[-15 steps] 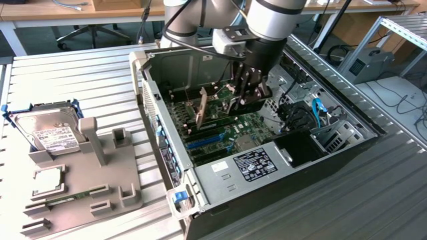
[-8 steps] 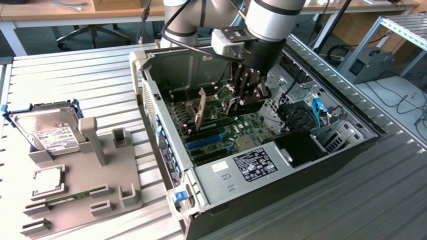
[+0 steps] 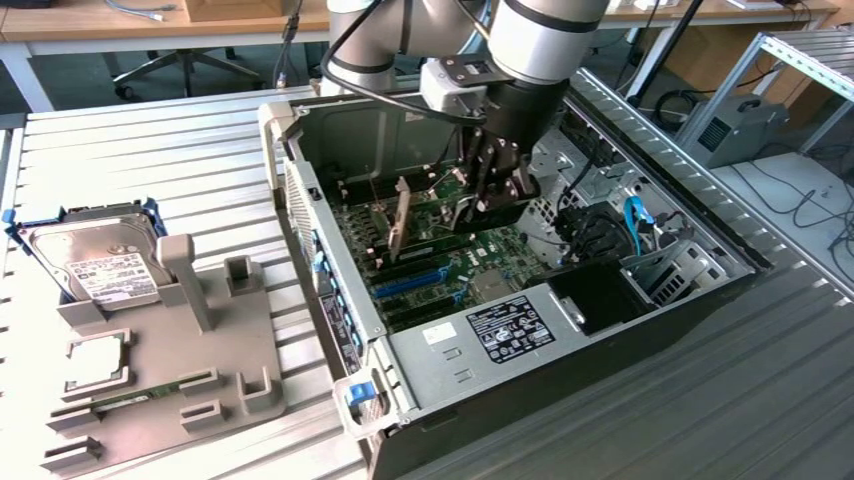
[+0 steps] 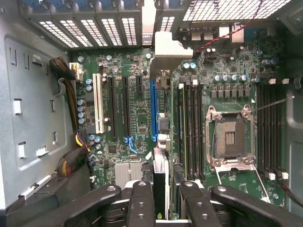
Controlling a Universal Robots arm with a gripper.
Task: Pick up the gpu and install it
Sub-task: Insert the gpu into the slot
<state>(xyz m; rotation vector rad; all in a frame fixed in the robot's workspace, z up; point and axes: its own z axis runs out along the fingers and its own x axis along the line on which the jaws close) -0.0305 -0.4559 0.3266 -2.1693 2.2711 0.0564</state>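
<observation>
Gripper [image 3: 491, 195] inside open computer case [image 3: 694, 225], fingers [image 4: 141, 208] partly closed on gpu [image 3: 400, 232], probably by its upper edge; card upright, edge-on above motherboard [image 4: 137, 101] slots.

gpu [image 4: 161, 189] partly hidden between end effector [image 4: 163, 208] fingers [image 4: 140, 203]

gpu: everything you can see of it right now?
The gpu hangs on edge in the hand, inside the open computer case, just above the green motherboard. In the exterior view its black cooler side shows under the dark fingers. In the wrist view it is a thin edge between the fingers, beside the blue slot. Whether it is seated cannot be told.
</observation>
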